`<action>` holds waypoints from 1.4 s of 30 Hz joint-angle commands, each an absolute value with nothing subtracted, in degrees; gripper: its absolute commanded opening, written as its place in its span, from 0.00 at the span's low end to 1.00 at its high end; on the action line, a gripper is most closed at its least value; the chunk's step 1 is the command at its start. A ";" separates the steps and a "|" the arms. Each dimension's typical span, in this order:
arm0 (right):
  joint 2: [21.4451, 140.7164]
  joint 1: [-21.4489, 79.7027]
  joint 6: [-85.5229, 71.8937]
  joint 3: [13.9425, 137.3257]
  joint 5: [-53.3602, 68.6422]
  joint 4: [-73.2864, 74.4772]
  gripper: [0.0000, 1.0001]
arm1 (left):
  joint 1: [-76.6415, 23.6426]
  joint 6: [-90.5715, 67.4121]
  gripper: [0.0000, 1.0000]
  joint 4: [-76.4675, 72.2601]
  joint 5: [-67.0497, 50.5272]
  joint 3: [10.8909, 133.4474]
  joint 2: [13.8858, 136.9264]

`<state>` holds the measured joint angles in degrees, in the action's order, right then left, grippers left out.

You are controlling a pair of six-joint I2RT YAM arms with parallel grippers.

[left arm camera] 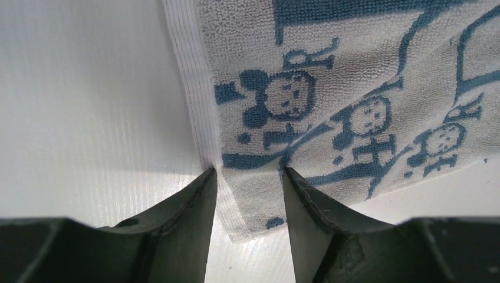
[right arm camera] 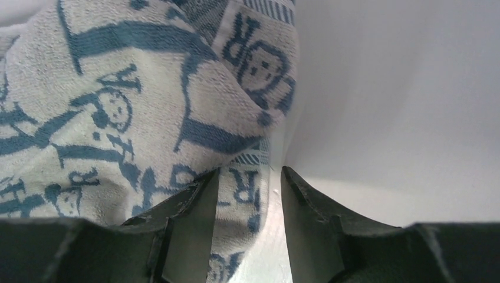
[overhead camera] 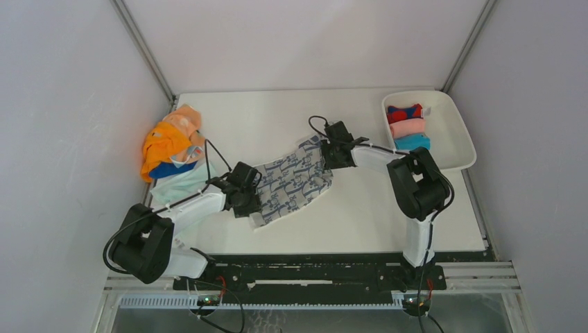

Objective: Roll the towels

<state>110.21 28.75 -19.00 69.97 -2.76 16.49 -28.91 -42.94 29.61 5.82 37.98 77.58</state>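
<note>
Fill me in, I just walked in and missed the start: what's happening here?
A white towel with blue-grey print lies spread out in the middle, and both arms are on it. The left gripper straddles its near corner and the right gripper its far edge. Both sets of jaws stand apart, with nothing pinched yet. Three rolled towels already sit in the white tray at the far right. A pile of unrolled ones waits at the left edge.

You have bright, even light from overhead; the table (overhead camera: 374, 215) around the printed towel (overhead camera: 295, 182) washes out almost white, with only faint soft shadows beside the towel. Close up, the towel's weave is sharp; the table next to it is featureless glare.
</note>
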 commanded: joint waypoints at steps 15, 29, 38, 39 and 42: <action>104.36 31.98 -20.13 78.65 -29.42 38.06 0.00 | -28.13 -42.19 0.52 32.84 7.51 33.73 79.73; 77.07 32.78 -34.00 52.06 -22.19 41.71 0.12 | -26.28 -41.97 0.52 32.25 6.57 33.09 78.80; 68.52 25.62 -31.44 48.48 -13.61 33.85 0.35 | -25.31 -41.81 0.54 35.97 7.69 34.42 73.69; 69.11 24.15 -31.23 48.10 -12.94 32.98 0.36 | -25.31 -41.83 0.55 36.50 7.81 34.71 72.64; 71.84 19.45 -30.81 47.33 -11.55 30.59 0.36 | -25.30 -42.01 0.58 37.74 7.43 36.06 69.79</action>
<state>69.25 23.97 -31.88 48.93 -14.52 35.83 -25.80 -42.85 32.69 5.41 36.27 73.69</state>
